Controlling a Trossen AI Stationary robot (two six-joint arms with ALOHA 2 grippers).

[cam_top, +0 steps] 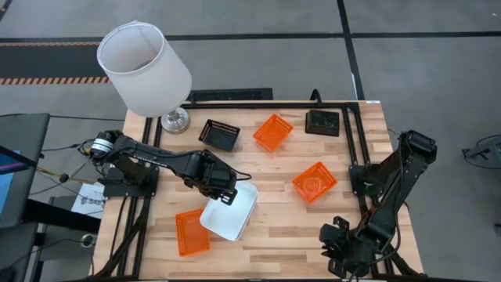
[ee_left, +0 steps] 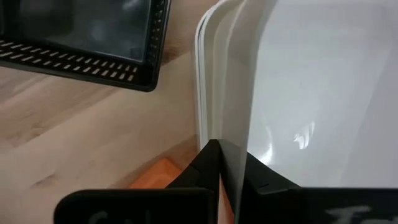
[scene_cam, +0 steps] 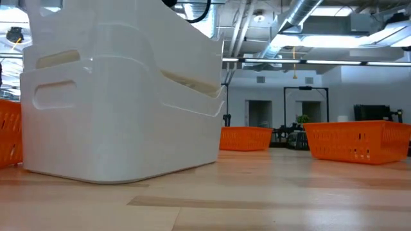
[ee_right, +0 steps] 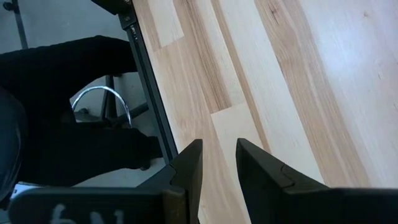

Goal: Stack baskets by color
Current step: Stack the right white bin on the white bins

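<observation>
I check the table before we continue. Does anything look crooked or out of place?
Yes. The upper of the nested white plastic baskets is tilted, one side lifted, with the left gripper shut on its rim. A large white lampshade on a metal base stands at the far left corner, unrelated to basket sorting.

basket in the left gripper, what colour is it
White; it shows best in the high view.

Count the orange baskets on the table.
3. One at the far edge between the two black baskets, one right of centre, one at the near edge beside the white stack. Others may be hidden.
</observation>
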